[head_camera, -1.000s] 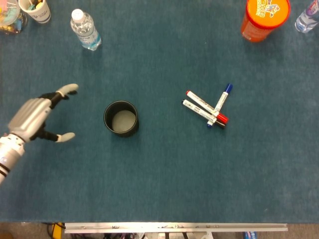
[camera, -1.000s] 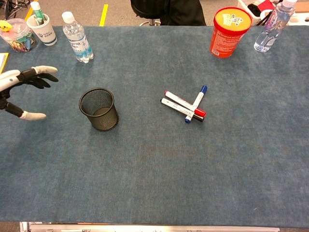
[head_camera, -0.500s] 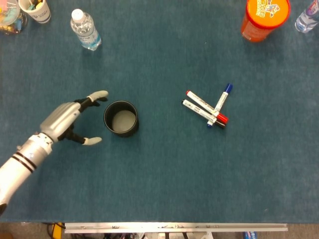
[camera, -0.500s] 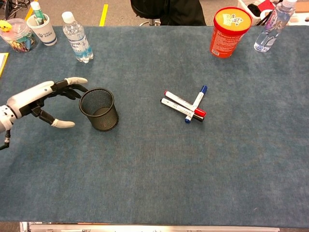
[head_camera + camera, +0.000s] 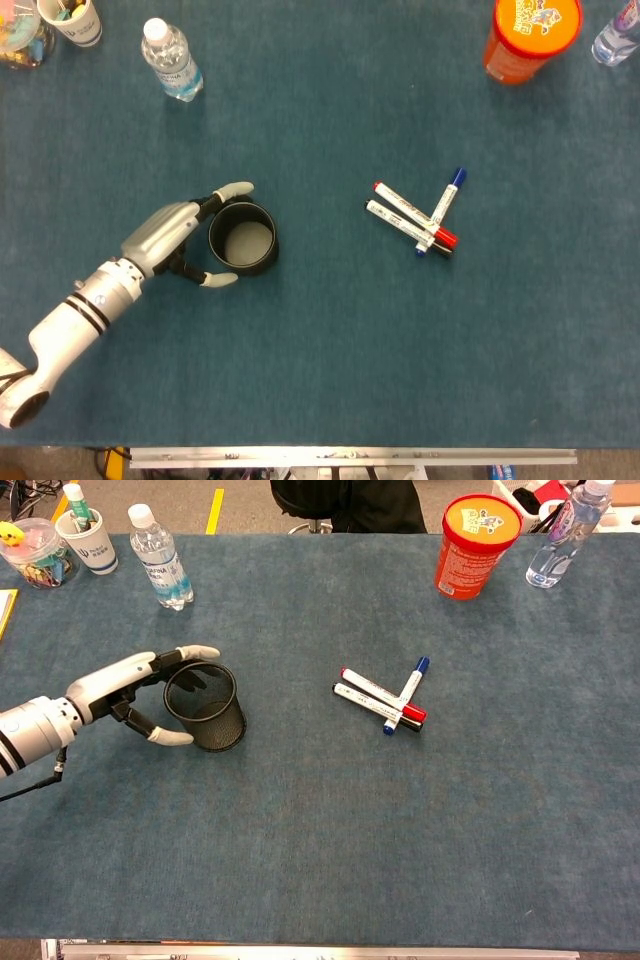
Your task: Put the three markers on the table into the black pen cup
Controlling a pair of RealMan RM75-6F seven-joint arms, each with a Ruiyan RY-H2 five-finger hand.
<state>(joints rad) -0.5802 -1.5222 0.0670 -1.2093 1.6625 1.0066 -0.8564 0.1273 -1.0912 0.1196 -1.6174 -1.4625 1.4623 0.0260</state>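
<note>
The black mesh pen cup [image 5: 243,238] [image 5: 207,706] stands upright, left of the table's middle, with nothing showing inside it. My left hand [image 5: 178,238] [image 5: 130,685] is at the cup's left side, its fingers spread around the rim and wall; I cannot tell whether they touch it. Three markers [image 5: 415,215] [image 5: 383,697] lie crossed in a small heap right of centre: one with a red cap, one with a blue cap and one with a dark cap. My right hand is in neither view.
A water bottle [image 5: 172,60] [image 5: 158,556] stands at the back left beside a paper cup of pens [image 5: 72,20] [image 5: 85,525]. An orange canister [image 5: 530,30] [image 5: 472,532] and another bottle [image 5: 615,35] [image 5: 562,535] stand at the back right.
My left hand has travelled right across the table from the far left edge and now brackets the cup's left side. Cup and markers have not moved.
</note>
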